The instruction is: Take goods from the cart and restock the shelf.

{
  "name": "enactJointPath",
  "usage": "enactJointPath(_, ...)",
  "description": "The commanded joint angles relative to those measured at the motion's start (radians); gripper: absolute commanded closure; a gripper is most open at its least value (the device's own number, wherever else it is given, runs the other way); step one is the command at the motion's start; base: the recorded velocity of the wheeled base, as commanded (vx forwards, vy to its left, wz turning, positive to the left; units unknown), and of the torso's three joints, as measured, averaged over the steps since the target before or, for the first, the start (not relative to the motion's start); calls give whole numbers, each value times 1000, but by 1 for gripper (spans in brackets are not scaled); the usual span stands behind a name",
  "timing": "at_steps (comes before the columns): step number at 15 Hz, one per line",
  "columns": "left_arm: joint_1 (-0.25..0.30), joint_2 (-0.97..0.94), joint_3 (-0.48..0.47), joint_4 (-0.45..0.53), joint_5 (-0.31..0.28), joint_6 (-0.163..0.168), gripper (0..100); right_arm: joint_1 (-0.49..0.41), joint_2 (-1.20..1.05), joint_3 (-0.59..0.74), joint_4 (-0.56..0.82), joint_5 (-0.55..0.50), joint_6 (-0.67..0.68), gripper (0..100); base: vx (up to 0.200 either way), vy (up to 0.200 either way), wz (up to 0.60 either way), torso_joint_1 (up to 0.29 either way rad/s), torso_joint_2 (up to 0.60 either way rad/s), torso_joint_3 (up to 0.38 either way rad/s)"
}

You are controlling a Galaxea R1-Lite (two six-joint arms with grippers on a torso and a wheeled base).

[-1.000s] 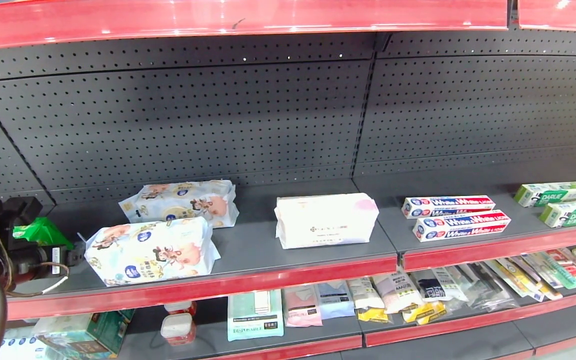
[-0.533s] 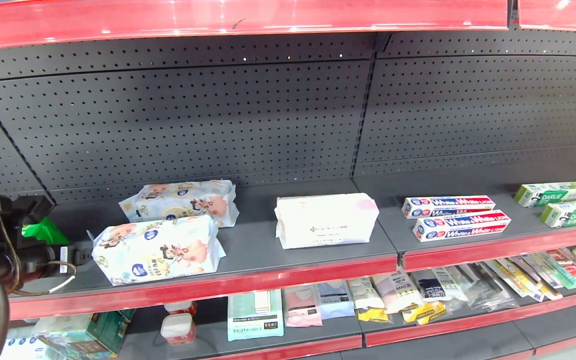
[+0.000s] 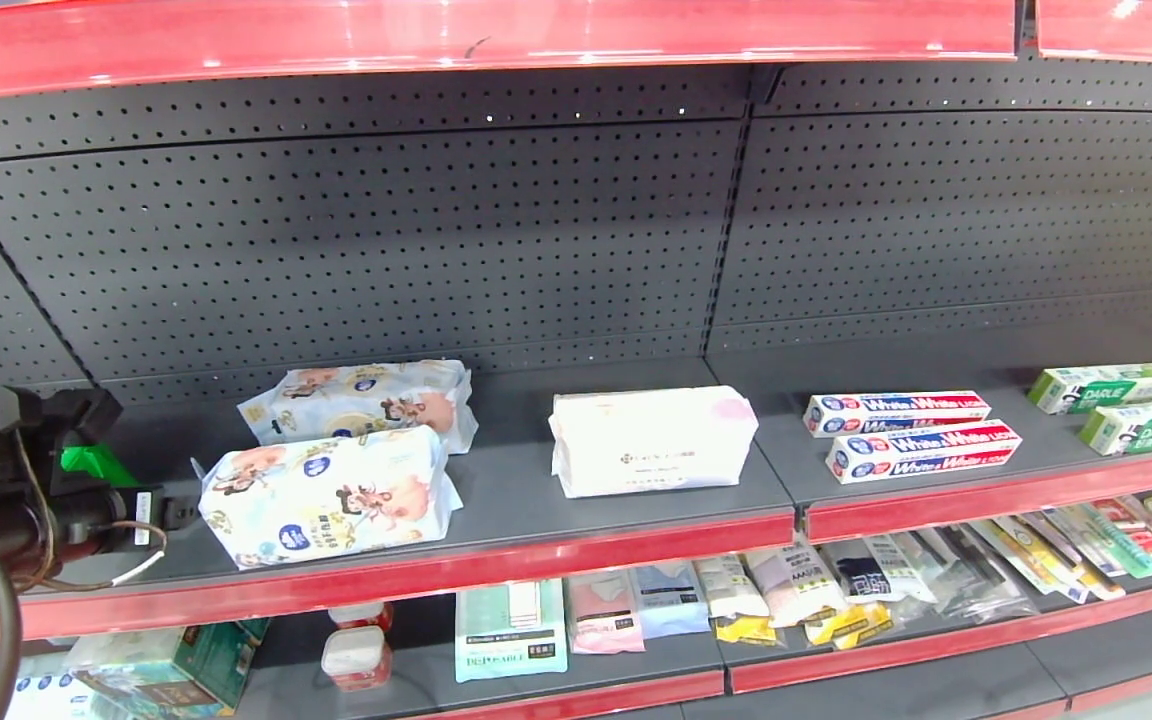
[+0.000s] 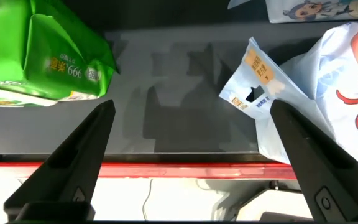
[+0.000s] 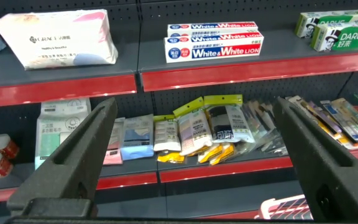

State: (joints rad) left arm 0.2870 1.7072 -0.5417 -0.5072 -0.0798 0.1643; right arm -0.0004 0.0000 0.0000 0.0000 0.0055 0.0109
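The left gripper (image 4: 191, 106) stood at the red front lip (image 3: 376, 580) of the shelf (image 3: 516, 490), its fingers spread wide with nothing clamped. A cartoon-printed tissue pack (image 3: 328, 495) lay flat near the lip, just beside one finger. Its crimped end flap reached into the gap, and whether it touched the finger could not be told. A green pack (image 4: 36, 56) lay on the other side of the gap, with bare shelf between the two.

A second cartoon pack (image 3: 361, 400) lay just behind the first. To the right came open shelf, then a white tissue pack (image 3: 651, 438), then two red-and-white toothpaste boxes (image 3: 921, 437) side by side, with deep bare shelf behind them. All packages carried print.

The right gripper (image 5: 194, 102) hung before the lower shelves, fingers wide apart and empty.
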Motion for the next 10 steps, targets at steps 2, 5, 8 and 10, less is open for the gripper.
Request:
enactJointPath(2,-5,2,-3,-1,0,1,0,-1,2,0,0,1,0,0,0,0,0,0,0,0)
enactJointPath(5,-16,8,0,-28,0,1,0,-1,2,0,0,1,0,0,0,0,0,0,0,0)
enactJointPath(8,-29,14,0,-45,0,1,0,0,2,0,0,1,0,0,0,0,0,0,0,0)
enactJointPath(10,-31,12,2,-45,0,0,0,0,2,0,0,1,0,0,0,0,0,0,0,0)
